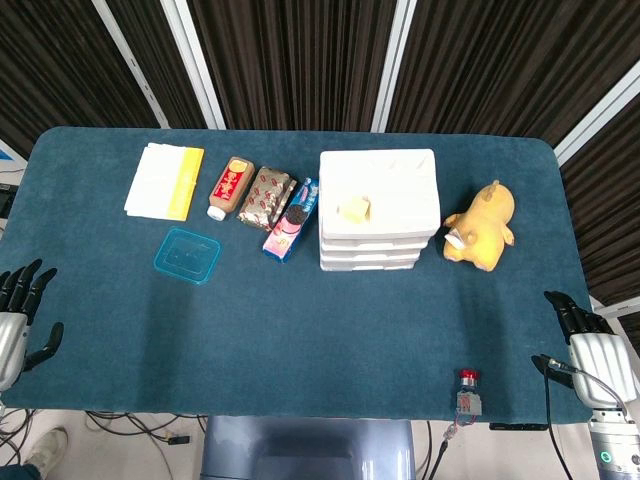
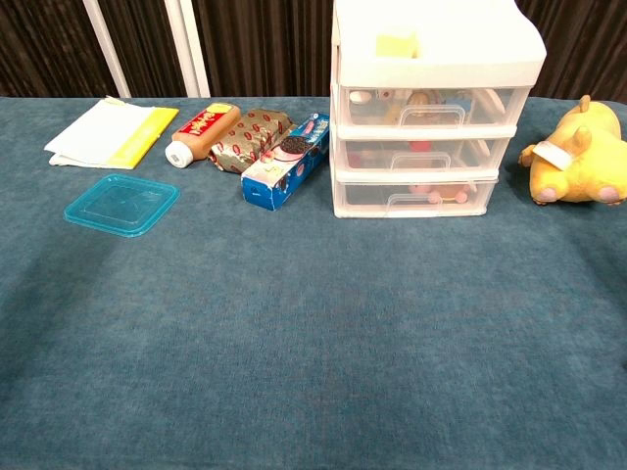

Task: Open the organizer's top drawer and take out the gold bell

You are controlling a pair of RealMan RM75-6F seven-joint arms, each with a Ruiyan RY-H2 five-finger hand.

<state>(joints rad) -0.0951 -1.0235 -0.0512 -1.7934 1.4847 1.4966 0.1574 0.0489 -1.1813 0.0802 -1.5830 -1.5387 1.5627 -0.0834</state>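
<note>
A white plastic organizer [image 2: 431, 108] with three clear-fronted drawers stands at the back of the blue table; from above it shows as a white block [image 1: 379, 205]. Its top drawer [image 2: 429, 108] is closed, with small items dimly visible behind the front; I cannot make out a gold bell among them. My left hand [image 1: 18, 315] hangs at the table's left edge, fingers apart, holding nothing. At the front right corner, my right hand [image 1: 592, 350] is likewise spread and empty. Neither hand shows in the chest view.
Left of the organizer lie an Oreo box [image 2: 289, 162], a patterned packet [image 2: 250, 140], a brown bottle [image 2: 203, 132], a white-and-yellow cloth [image 2: 106, 132] and a blue lid [image 2: 121, 204]. A yellow plush toy [image 2: 578, 157] sits right of it. A small red-topped button [image 1: 468, 392] stands at the front edge.
</note>
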